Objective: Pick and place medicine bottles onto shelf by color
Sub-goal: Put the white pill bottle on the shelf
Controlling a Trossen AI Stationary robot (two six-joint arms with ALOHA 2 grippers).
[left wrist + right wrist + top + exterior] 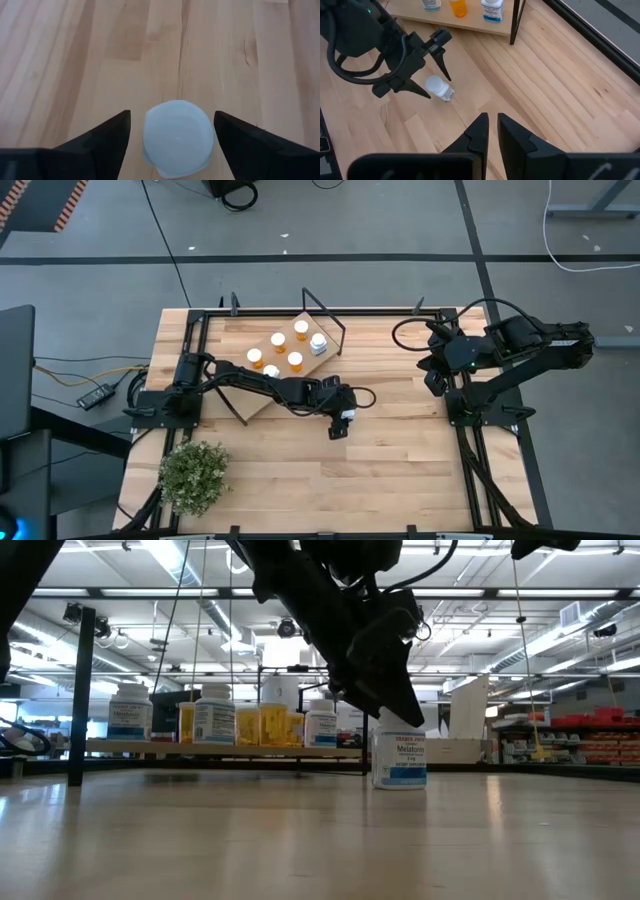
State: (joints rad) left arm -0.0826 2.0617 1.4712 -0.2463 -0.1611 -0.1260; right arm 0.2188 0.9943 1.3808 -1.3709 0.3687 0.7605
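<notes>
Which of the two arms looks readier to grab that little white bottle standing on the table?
The left. Its end effector hangs right over the white bottle, open fingers on either side of the cap. The right end effector sits far back by its base, fingers nearly together.

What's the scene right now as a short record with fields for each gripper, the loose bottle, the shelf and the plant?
left gripper: open, fingers either side of the white bottle's cap, above mid-table
white bottle: upright on the tabletop, off the shelf, not gripped
right gripper: fingers nearly together, holding nothing, raised at the table's right side
shelf: at the table's far side, carries several orange and white bottles
plant: near left corner of the table
</notes>
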